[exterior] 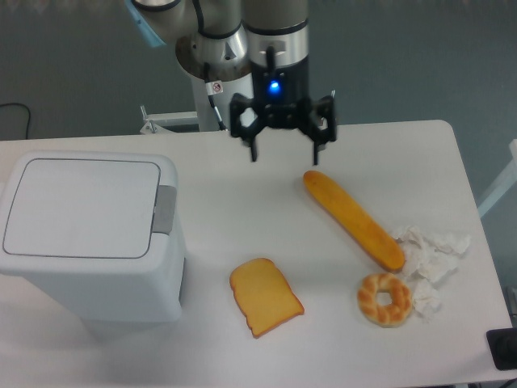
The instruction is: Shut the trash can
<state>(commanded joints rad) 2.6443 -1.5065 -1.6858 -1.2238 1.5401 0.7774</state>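
I see the trash can point(89, 242) standing at the near left of the white worktop point(242, 218), its flat lid down and level with the rim, the grey latch tab on its right edge. The gripper point(284, 153) hangs over the far middle of the worktop, well apart from the can, with a blue light lit on its body. Its fingers point(253, 148) are spread wide and have hold of nothing. Just right of the gripper lies a long bread roll point(353, 219), running diagonally toward the near right. A slice of toast point(265, 296) lies near the middle front. A ring-shaped pastry point(384, 298) sits at the near right, touching crumpled white paper point(430, 250).
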